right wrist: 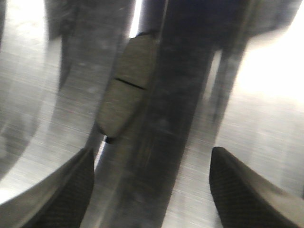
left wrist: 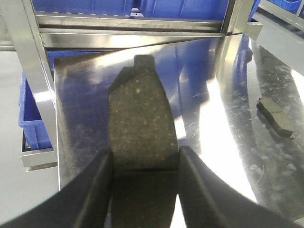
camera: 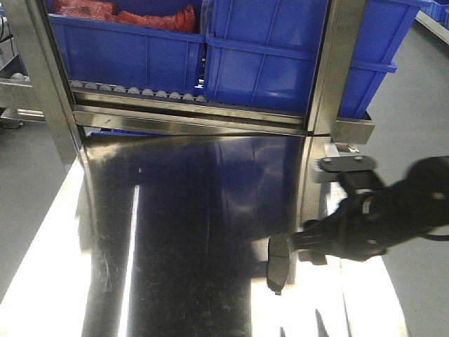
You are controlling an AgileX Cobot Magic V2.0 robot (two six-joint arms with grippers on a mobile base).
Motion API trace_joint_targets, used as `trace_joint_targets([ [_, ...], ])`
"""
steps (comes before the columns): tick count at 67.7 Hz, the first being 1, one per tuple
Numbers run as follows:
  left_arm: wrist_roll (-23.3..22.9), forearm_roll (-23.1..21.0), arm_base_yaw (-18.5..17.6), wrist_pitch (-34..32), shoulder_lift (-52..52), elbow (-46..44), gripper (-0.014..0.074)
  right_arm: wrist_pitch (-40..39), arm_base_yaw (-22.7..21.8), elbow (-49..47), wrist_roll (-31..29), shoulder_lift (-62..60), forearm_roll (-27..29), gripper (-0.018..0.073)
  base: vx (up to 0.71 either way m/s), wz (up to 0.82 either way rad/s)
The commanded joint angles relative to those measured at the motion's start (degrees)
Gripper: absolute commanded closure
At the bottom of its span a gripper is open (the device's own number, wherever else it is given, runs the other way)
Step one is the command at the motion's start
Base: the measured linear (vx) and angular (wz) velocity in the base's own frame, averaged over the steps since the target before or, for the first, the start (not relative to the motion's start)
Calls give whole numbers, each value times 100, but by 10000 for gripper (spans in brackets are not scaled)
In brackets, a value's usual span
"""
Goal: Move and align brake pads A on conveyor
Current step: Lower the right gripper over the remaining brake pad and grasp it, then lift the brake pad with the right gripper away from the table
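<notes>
In the left wrist view, my left gripper (left wrist: 145, 154) is shut on a brake pad (left wrist: 140, 114), a dark grey speckled oblong held lengthwise above the shiny steel table (left wrist: 213, 95). A second brake pad (left wrist: 275, 116) lies flat on the steel off to the right. My right gripper (right wrist: 152, 152) stands open with nothing between its fingers. A grooved pad (right wrist: 126, 90) lies on the steel just ahead and to its left. From the front, the right gripper (camera: 295, 246) reaches in from the right beside that pad (camera: 280, 263).
Blue bins (camera: 140, 56) sit on a roller rack (camera: 140, 93) at the table's far end, between steel uprights (camera: 337, 63). A small steel bracket (camera: 347, 168) stands by the right upright. Grey floor lies beyond both table sides.
</notes>
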Motion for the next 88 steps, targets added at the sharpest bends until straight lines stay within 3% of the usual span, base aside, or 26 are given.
trace_joint_targets([
  [1, 5, 89, -12, -483, 67, -164, 604, -153, 267, -467, 647, 315, -70, 72, 0, 0],
  [14, 5, 89, -12, -483, 67, -164, 604, -32, 366, -934, 1361, 1079, -175, 72, 0, 0],
  [35, 5, 89, -12, -483, 67, -164, 604, 686, 390, -1748, 1995, 1713, -479, 72, 0, 0],
  [47, 5, 89, -12, -483, 67, -164, 604, 1061, 818, -2164, 2756, 2018, -1498, 72, 0, 0],
  [52, 5, 89, -12, -483, 67, -164, 604, 1182, 842, -2269, 3051, 2124, -1595, 72, 0, 0],
  [88, 5, 89, -12, -483, 67, -164, 604, 1226, 812, -2362, 3111, 2505, -1374, 72, 0, 0],
])
